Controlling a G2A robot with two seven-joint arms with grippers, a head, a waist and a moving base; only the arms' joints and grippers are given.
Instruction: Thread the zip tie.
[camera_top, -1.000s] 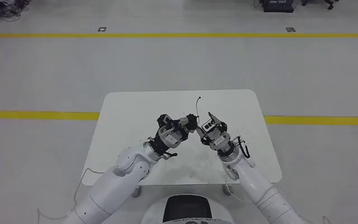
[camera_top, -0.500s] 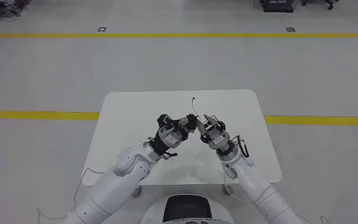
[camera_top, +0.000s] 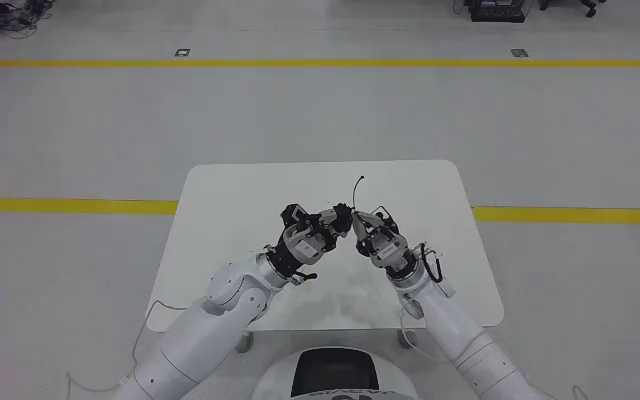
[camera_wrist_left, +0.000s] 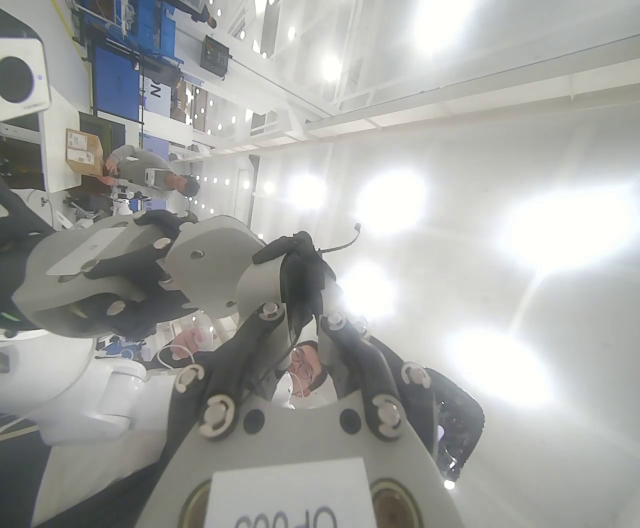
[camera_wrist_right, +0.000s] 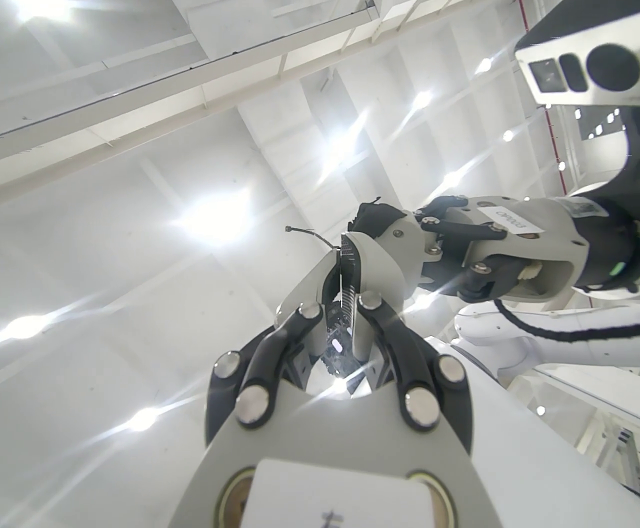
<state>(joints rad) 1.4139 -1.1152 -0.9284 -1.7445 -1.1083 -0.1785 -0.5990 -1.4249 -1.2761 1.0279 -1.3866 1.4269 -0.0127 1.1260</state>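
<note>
So, a thin black plastic zip tie (camera_top: 357, 190) is held up in the air over the white rounded worktop (camera_top: 230, 200), with its small head end poking out past the fingertips. The left tool (camera_wrist_left: 302, 280) is pinched together on the strap. The right tool (camera_wrist_right: 340, 262) is clamped on that same strap too, set tip to tip against the left one.

Glossy white shells cover the left arm (camera_top: 215, 308) and right arm (camera_top: 462, 335). The left pincer (camera_wrist_left: 301, 275) and right pincer (camera_wrist_right: 341, 267) share grey fingers (camera_wrist_right: 303, 295), black links (camera_wrist_right: 395, 336), round silver screws (camera_wrist_right: 227, 364) and white printed labels (camera_wrist_left: 285, 492); a black cable (camera_top: 438, 268) loops at the right wrist
</note>
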